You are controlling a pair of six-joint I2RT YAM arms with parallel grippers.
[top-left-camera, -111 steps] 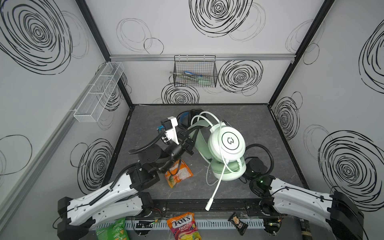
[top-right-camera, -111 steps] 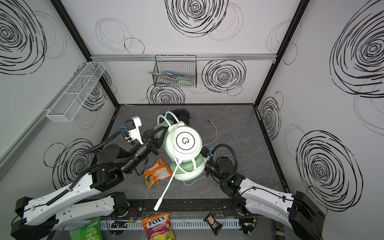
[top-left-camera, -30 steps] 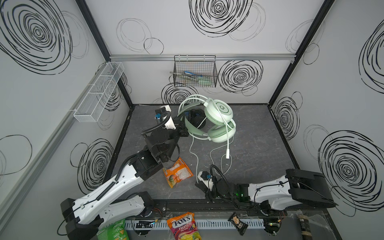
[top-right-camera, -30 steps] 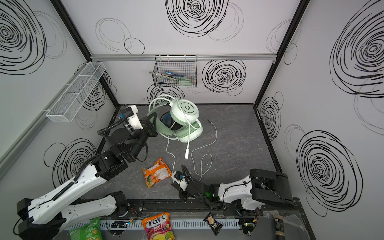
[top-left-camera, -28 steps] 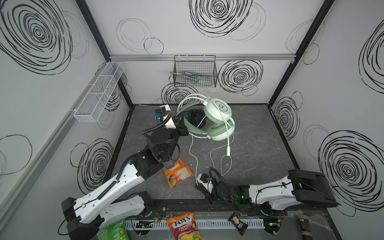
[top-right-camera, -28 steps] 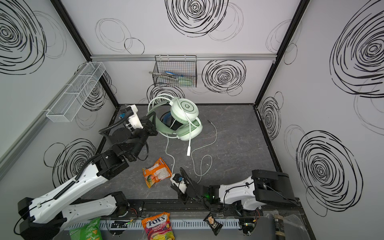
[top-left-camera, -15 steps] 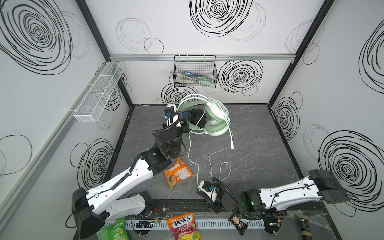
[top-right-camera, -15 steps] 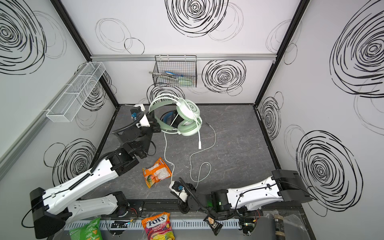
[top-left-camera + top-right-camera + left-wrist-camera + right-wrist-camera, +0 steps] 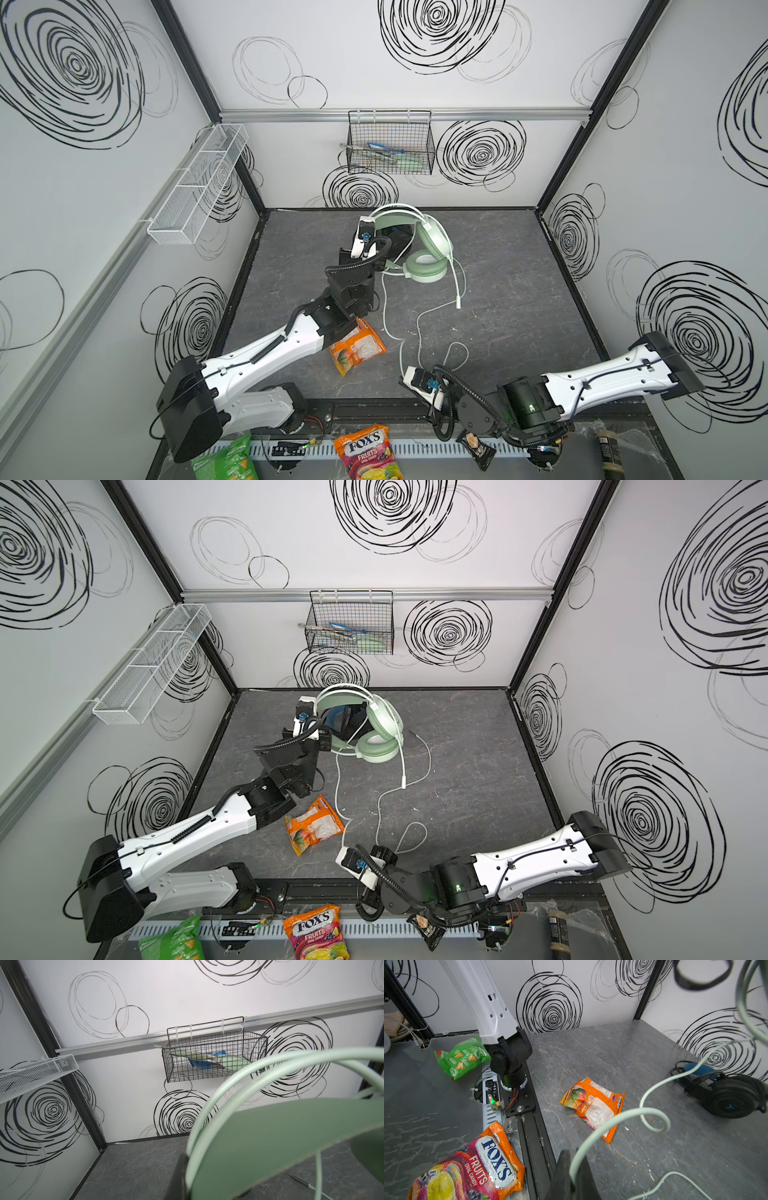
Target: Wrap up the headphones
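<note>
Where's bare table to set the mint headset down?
Bare: right half of the table, from the whitish cable to the right wall; also the rear left corner beside the left arm. Crowded: rear centre, mint headset above black headset; cable loops mid-table; orange snack bag front left.

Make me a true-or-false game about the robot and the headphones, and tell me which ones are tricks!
1. The left gripper is clamped on the green headphones. True.
2. The right gripper is open and holds nothing. False: it is shut on the whitish cable.
3. The orange snack bag is pinched in a gripper. False: it lies free on the table.
4. The black headphones lie on the table. True.
5. The whitish cable is wound neatly around the green headphones. False: it trails in loose loops over the table.
</note>
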